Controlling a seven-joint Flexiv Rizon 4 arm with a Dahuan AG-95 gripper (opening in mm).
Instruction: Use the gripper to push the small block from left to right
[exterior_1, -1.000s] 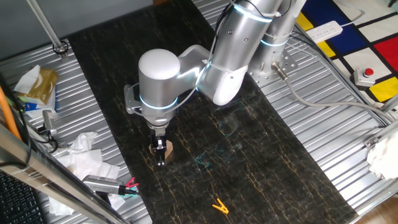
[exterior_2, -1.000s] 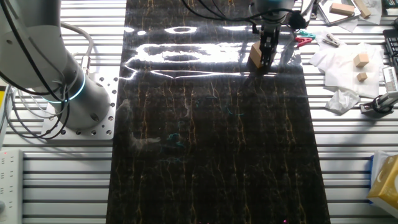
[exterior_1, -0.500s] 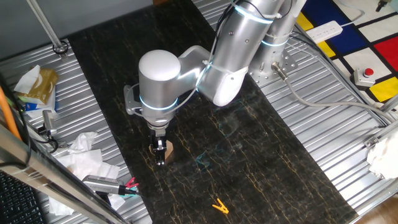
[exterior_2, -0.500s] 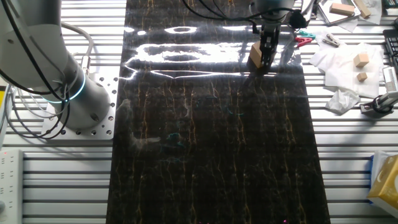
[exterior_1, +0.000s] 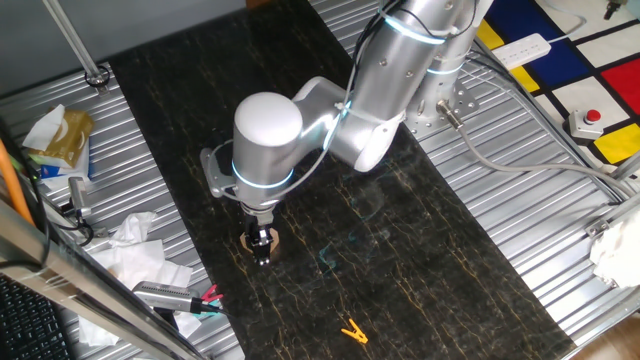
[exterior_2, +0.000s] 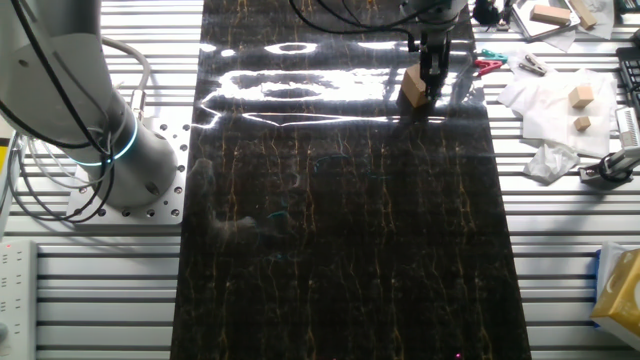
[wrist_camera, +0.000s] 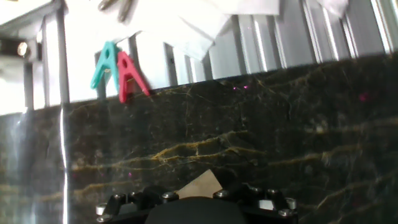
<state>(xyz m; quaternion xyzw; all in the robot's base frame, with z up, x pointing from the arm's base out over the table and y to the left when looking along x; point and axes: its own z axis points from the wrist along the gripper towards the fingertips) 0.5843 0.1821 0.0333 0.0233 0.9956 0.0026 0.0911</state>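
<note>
The small block (exterior_2: 412, 86), a light-tan wooden cube, rests on the dark marbled mat near its edge. It also shows in one fixed view (exterior_1: 271, 240) and in the hand view (wrist_camera: 200, 185), peeking over the black hand body. My gripper (exterior_2: 430, 82) stands upright right beside the block, touching or almost touching its side, fingers together and nothing between them. In one fixed view the gripper (exterior_1: 260, 248) hangs below the silver arm's blue-lit wrist. The hand view hides the fingertips.
A red and a teal clip (wrist_camera: 118, 70) lie on the slatted metal just past the mat's edge. Crumpled tissue (exterior_2: 545, 95) and spare wooden cubes (exterior_2: 580, 97) sit nearby. An orange clip (exterior_1: 352, 330) lies on the mat. A second arm's base (exterior_2: 120, 150) stands beside the mat.
The arm's wrist and elbow have shifted slightly, and the gripper sits a little lower alongside the block. The block has barely moved.
</note>
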